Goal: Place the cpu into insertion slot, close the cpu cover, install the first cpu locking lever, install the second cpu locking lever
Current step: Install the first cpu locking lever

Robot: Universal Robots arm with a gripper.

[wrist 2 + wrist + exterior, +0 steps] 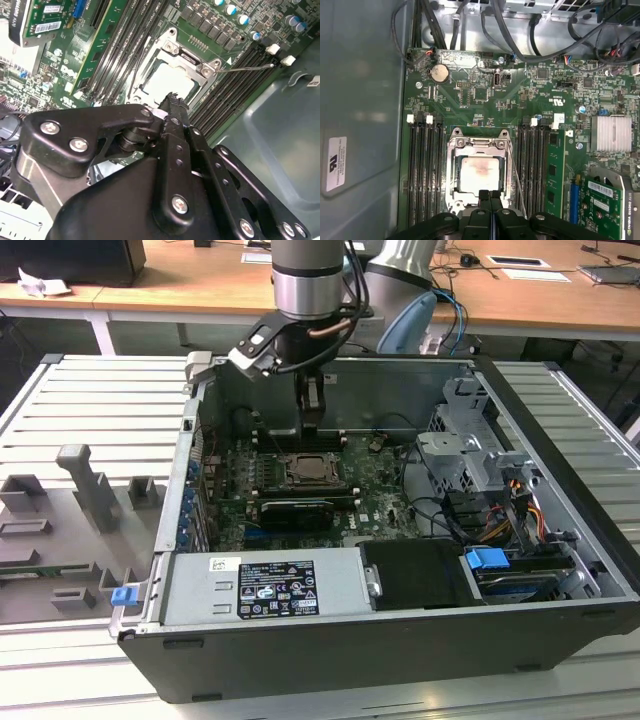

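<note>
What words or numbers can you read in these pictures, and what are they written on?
Box sticker, on the grey metal box in the exterior view: print too small to read.
Wall sticker, on the case wall in the first wrist view: too blurred to read.
Card stickers, on a green card in the second wrist view: too small to read.
Board print, white marks on the green board: too small to read.
Nothing can be quoted.

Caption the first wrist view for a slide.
Shut hand at the edge of the cpu cover, which lies over the cpu.
</note>
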